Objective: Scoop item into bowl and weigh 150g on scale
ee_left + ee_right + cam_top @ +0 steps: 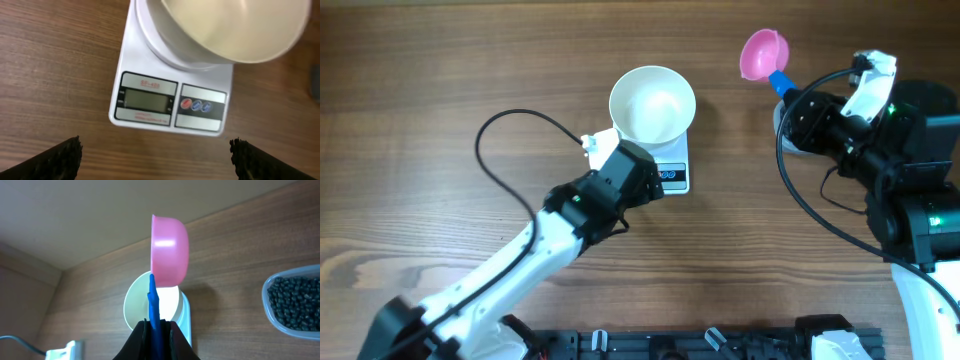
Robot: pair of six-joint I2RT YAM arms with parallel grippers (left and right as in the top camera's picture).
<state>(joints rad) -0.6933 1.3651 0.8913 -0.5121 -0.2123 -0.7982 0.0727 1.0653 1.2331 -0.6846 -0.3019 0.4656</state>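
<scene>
The white bowl (653,103) stands empty on the white scale (675,176). In the left wrist view the scale's grey display (147,100) and round buttons (196,105) face me, and I read no digits on it. My left gripper (157,160) hovers open just in front of the scale (150,60), nothing between its fingers. My right gripper (156,330) is shut on the blue handle of a pink scoop (170,250), held in the air with its cup turned sideways. The black beads (295,302) lie in a clear tub at right.
The right arm (880,130) fills the right side of the table, with the scoop (763,54) raised beyond the bowl's right. Black cables loop from both arms over the wood. The clear tub (267,307) stands apart from the scale (185,315) and bowl (136,305).
</scene>
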